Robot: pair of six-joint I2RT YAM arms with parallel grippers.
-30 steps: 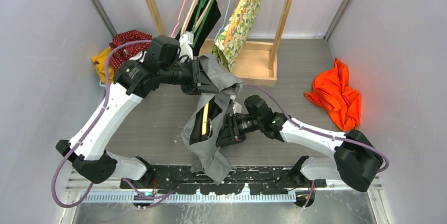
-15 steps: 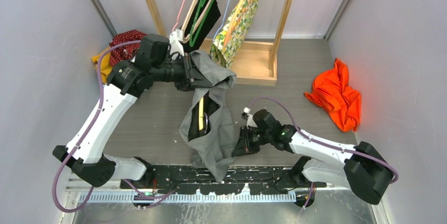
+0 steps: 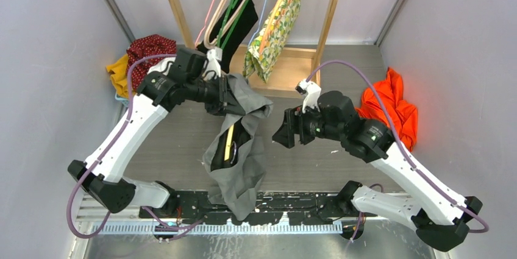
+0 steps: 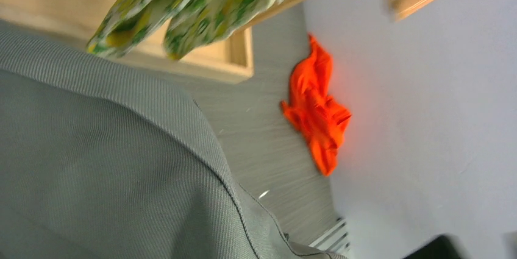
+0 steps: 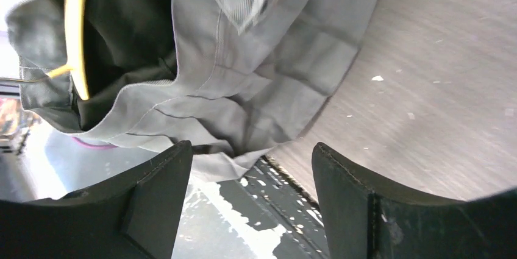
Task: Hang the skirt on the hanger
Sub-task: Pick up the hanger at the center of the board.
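A grey skirt (image 3: pixel 247 152) hangs from my left gripper (image 3: pixel 227 95), which is shut on its bunched top edge. A yellow hanger (image 3: pixel 228 142) shows inside the skirt's dark opening. The skirt's lower hem reaches the table's near edge. The left wrist view is filled at the lower left by the grey skirt fabric (image 4: pixel 91 167), which hides that gripper's fingers. My right gripper (image 3: pixel 286 135) stands open to the right of the skirt, apart from it, with nothing between its fingers. In the right wrist view the open gripper (image 5: pixel 250 155) faces the skirt (image 5: pixel 244 70) and the yellow hanger (image 5: pixel 74 33).
A wooden rack (image 3: pixel 295 76) at the back carries several hangers, a floral garment (image 3: pixel 275 27) and a black garment (image 3: pixel 241 18). An orange cloth (image 3: pixel 390 113) lies at the right wall. Red dotted cloth (image 3: pixel 149 47) and yellow cloth (image 3: pixel 117 71) lie at the back left.
My right gripper has opened, left the skirt's lower part and risen back to the right. The skirt now hangs from the left gripper alone, which shifted slightly.
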